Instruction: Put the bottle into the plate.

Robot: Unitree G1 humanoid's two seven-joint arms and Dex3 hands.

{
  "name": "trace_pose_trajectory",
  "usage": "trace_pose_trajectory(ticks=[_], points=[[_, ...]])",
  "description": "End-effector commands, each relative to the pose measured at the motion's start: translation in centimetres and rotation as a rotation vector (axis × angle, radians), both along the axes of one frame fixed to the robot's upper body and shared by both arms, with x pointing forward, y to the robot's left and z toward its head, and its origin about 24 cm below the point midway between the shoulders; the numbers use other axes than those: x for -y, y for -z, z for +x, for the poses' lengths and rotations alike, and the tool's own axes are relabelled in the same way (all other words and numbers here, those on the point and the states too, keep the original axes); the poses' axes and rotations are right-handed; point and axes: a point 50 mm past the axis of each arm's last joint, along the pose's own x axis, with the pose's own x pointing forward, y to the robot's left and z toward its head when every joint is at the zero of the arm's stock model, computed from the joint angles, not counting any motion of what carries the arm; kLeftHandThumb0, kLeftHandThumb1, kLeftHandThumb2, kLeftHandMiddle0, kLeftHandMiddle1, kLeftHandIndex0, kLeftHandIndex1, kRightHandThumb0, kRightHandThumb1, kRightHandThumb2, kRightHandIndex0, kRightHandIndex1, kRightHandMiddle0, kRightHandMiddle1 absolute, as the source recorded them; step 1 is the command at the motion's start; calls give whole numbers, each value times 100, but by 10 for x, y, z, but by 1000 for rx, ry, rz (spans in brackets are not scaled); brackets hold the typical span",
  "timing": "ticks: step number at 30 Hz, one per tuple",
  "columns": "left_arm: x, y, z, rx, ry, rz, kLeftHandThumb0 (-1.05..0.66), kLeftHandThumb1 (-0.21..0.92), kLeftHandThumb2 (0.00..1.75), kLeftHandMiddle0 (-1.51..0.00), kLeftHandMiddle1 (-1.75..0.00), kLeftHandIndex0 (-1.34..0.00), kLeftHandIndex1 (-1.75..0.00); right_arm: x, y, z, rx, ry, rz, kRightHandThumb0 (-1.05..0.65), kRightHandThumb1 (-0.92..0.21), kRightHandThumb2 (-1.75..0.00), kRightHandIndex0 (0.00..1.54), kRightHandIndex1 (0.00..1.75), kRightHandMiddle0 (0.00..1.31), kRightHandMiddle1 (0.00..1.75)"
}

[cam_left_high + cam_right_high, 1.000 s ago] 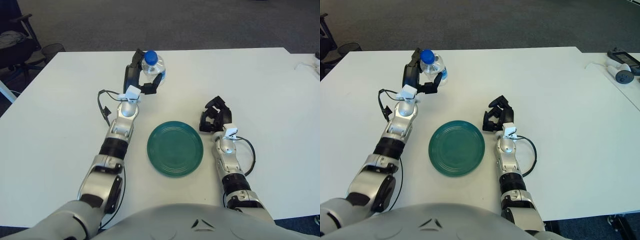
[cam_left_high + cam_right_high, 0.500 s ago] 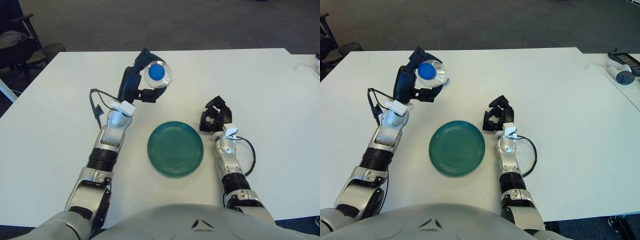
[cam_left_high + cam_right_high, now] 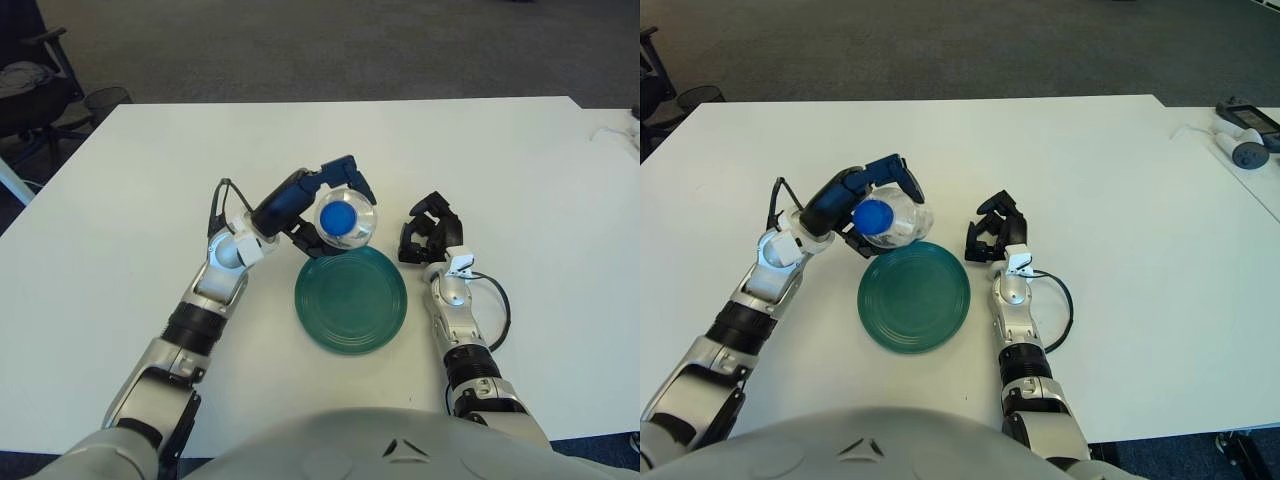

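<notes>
My left hand [image 3: 318,205] is shut on a clear plastic bottle with a blue cap [image 3: 342,219]. It holds the bottle in the air over the far left rim of the green plate [image 3: 351,297], with the cap pointing up toward the camera. The plate lies flat on the white table just in front of my torso. My right hand [image 3: 430,231] rests on the table to the right of the plate, fingers curled, holding nothing.
The white table [image 3: 520,170] stretches around the plate. A cable loops beside my right forearm [image 3: 497,310]. A chair [image 3: 30,85] stands off the table's far left corner. Small devices [image 3: 1240,130] lie at the far right edge.
My left hand has carried the bottle from the far left of the table toward me and to the right, to above the plate's far left rim. The right hand has not moved.
</notes>
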Motion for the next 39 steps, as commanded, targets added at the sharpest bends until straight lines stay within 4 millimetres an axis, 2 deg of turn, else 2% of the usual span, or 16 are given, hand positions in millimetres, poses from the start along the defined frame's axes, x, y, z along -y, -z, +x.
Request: trace_pose_trajectory(ticks=[1, 5, 12, 19, 32, 39], points=[[2, -3, 0, 156, 12, 99, -11, 30, 124, -122, -175, -101, -175, 0, 22, -14, -112, 20, 5, 0, 0, -164, 88, 162, 63, 175], [3, -3, 1, 249, 0, 181, -13, 27, 126, -124, -175, -102, -175, -1, 21, -14, -107, 21, -3, 0, 0, -163, 88, 162, 63, 175], [5, 5, 2, 273, -21, 288, -14, 25, 130, -125, -175, -104, -175, -1, 22, -15, -113, 20, -2, 0, -1, -162, 89, 159, 63, 175], [9, 14, 2, 222, -36, 265, -16, 22, 131, -124, -175, -104, -175, 0, 24, -15, -129, 13, -3, 0, -1, -162, 88, 160, 63, 175], [11, 21, 2, 230, -75, 337, -15, 24, 129, -122, -175, -103, -175, 1, 25, -13, -137, 8, 15, 0, 0, -163, 88, 161, 63, 175], [11, 31, 1, 233, -65, 400, -12, 30, 125, -116, -175, -96, -175, 1, 25, -11, -138, 3, 16, 0, -1, -162, 88, 161, 62, 175]])
